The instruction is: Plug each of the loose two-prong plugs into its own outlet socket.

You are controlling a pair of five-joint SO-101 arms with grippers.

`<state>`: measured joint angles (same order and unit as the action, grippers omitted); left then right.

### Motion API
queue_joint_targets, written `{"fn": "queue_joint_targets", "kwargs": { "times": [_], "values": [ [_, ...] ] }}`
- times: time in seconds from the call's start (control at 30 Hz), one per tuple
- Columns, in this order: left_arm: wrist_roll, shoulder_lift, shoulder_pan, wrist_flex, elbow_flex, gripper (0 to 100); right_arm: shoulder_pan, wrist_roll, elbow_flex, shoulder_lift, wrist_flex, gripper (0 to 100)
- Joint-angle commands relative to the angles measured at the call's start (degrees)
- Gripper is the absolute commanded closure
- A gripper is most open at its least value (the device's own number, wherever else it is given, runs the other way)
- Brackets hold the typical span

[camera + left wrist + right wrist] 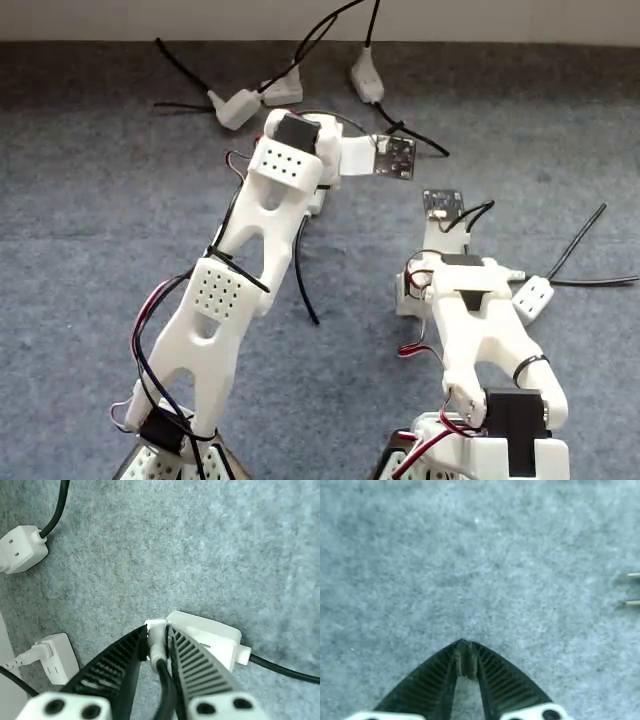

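Observation:
My left gripper [157, 630] is shut on a white two-prong plug [156, 639] whose black cable runs back between the fingers. The plug's front end touches a white outlet socket [212, 639] lying on the carpet; its prongs are hidden. A second socket [19, 547] on a black cable lies farther off, and another white plug piece [54, 656] lies to one side. My right gripper [465, 652] is shut on nothing, just above bare carpet. Two metal prongs [632, 588] poke in at the picture's edge. From above, the left arm [260, 220] stretches to a socket near the middle.
Grey carpet [90, 220] covers the table. Black cables [305, 285] trail beside the left arm and off to the right. A white socket block [533, 297] lies just right of the right arm [480, 320]. Another white plug [366, 78] lies at the far edge.

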<state>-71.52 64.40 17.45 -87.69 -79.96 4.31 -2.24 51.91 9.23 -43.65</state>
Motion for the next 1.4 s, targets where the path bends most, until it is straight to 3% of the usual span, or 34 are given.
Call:
{"fn": "queue_joint_targets", "kwargs": {
  "times": [0.0,0.4,0.63,0.77,1.03,1.23,1.37],
  "values": [
    [-2.55,-2.77,-0.4,-0.18,-2.15,99,0.92,-0.53,0.22,0.4,1.19,99.2],
    [-5.27,-1.54,-0.92,-0.35,-2.51,99,0.84,-0.62,-0.22,0.22,1.19,99.2],
    [-3.6,-4.62,-1.27,-6.86,-8.4,99,0.84,-0.62,-0.22,0.13,1.19,99.2],
    [16.53,-5.76,-1.54,-6.51,-15.69,99,0.84,-0.44,-0.22,0.13,1.19,99.2],
    [54.68,-13.41,-9.63,-8.09,-15.52,99,0.84,-0.18,-0.22,0.4,1.19,99.2],
    [68.31,-18.42,-14.02,-13.71,-15.16,99,0.84,3.08,-2.77,0.57,0.31,99.1],
    [75.08,-18.51,-16.75,-13.98,-13.58,99,0.84,5.45,-13.32,0.04,-11.03,89.9]
  ]
}}
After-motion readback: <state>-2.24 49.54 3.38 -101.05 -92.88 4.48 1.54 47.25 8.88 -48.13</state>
